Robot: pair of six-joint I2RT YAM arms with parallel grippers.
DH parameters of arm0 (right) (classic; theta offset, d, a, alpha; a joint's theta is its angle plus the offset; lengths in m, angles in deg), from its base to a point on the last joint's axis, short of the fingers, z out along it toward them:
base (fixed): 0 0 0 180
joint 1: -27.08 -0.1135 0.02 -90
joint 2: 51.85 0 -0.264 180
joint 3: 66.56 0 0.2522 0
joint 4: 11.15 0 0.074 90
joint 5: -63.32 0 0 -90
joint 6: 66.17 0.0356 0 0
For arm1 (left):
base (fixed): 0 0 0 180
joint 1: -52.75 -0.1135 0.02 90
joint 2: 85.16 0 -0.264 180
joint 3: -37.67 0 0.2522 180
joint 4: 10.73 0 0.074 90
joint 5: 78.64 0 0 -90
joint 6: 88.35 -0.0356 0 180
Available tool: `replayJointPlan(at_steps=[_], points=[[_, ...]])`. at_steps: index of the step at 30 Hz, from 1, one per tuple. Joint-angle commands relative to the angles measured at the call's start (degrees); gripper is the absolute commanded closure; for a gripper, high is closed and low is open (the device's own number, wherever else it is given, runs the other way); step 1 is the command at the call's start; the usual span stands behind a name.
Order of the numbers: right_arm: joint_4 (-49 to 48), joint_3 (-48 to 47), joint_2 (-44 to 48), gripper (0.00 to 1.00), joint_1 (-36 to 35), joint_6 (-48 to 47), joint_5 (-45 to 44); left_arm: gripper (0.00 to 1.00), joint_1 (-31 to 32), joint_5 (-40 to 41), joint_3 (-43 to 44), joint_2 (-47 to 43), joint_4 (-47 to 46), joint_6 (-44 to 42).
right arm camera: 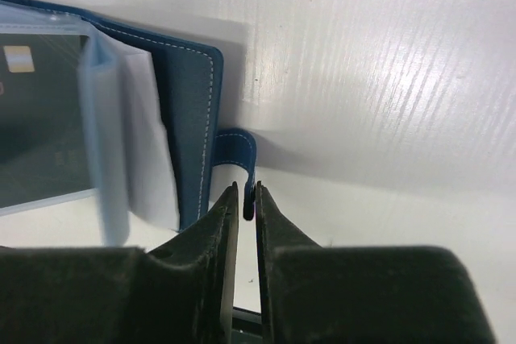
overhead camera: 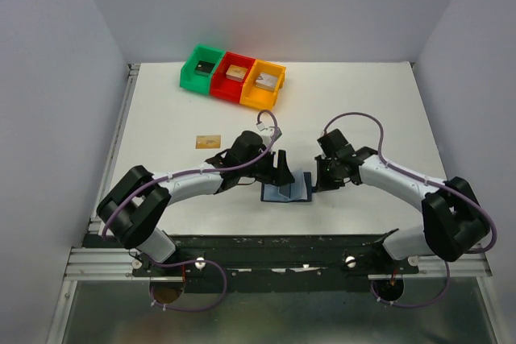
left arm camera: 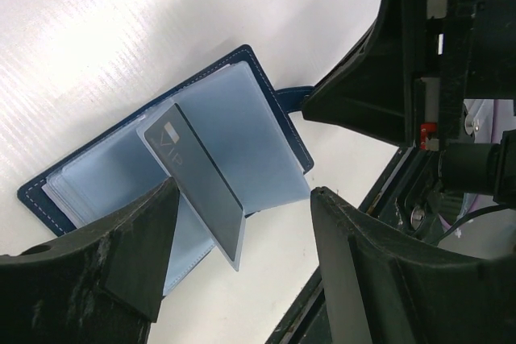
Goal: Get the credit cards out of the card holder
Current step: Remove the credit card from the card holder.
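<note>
The left tool (left arm camera: 242, 196) stands wide open, its two dark fingers (left arm camera: 137, 255) on either side of a dark card (left arm camera: 197, 191). This card stands tilted on edge above the open card holder (left arm camera: 250, 110), with a pale chip and lettering near its upper corner. Its lower edge runs close by the left-hand finger, but I cannot tell if they touch.

The right tool (right arm camera: 246, 192) is pinched almost closed on the end of the snap tab (right arm camera: 240, 149). The tab sticks out from the holder's navy cover. In the right wrist view the clear blue pockets fan up from the cover, and a dark card face with a chip shows behind one of them.

From above, the card holder lies open and flat on the white desk (overhead camera: 363, 102), near its front edge. The two tools meet over it, the left one at its left side and the right one at its right end.

A tan-gold card (overhead camera: 208, 141) lies flat on the desk, well apart from the holder, to the left and further back.

At the far edge a green bin (overhead camera: 190, 78), a red bin (overhead camera: 227, 90) and an orange bin (overhead camera: 256, 101) stand touching in a row. Each holds a small block.
</note>
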Motion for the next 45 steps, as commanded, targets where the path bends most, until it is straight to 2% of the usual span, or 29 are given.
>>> replayJointPlan(at_steps=[1, 4, 8, 12, 15, 19, 23, 28, 33, 39, 43, 45], points=[[3.4, -2.8, 2.0, 0.76, 0.3, 0.0, -3.7, 0.25, 0.5, 1.4, -0.1, 0.3, 0.1, -0.2], [4.6, -3.7, 3.7, 0.68, 0.2, -0.2, -4.3, 0.25, 0.4, 1.8, -0.4, 0.1, 0.2, -0.1], [4.8, -4.7, 7.5, 0.66, 0.2, -0.1, -2.4, 0.25, 0.5, 2.5, -0.7, 0.0, 0.3, 0.1], [-2.2, -3.4, 12.4, 0.74, 0.3, -0.3, 8.9, 0.25, 0.4, 4.3, -1.3, -1.0, 1.1, 0.5], [-5.8, -4.0, 12.0, 0.83, 0.1, 0.4, 16.0, 0.25, 0.4, 6.1, -2.0, -2.0, 2.1, 0.9], [-6.8, -5.3, 8.5, 0.90, 0.0, 0.6, 17.9, 0.25, 0.5, 9.3, -2.7, -3.3, 3.9, 1.3], [-10.3, -5.1, 4.9, 0.91, -0.2, 1.8, 21.3, 0.25, 0.5, 11.9, -3.5, -4.4, 5.6, 2.1], [-10.5, -4.8, -2.0, 0.93, -0.2, 1.6, 21.0, 0.25, 0.4, 16.4, -4.3, -6.1, 8.5, 2.9], [-9.5, -2.5, -5.5, 0.97, -0.2, 1.4, 15.3, 0.25, 0.3, 18.9, -5.4, -8.8, 8.8, 3.2], [-12.9, 1.2, -8.5, 1.00, -0.2, 1.9, 12.0, 0.29, 0.4, 11.2, -2.0, -6.3, 4.8, -0.7], [-13.3, 2.3, -10.6, 1.00, -0.2, 2.4, 10.4, 0.42, 0.3, 5.5, -0.9, -3.0, 1.5, -0.7], [-12.8, 2.6, -11.1, 1.00, -0.2, 2.6, 9.2, 0.44, 0.3, 5.0, -1.0, -1.7, 1.1, 0.0]])
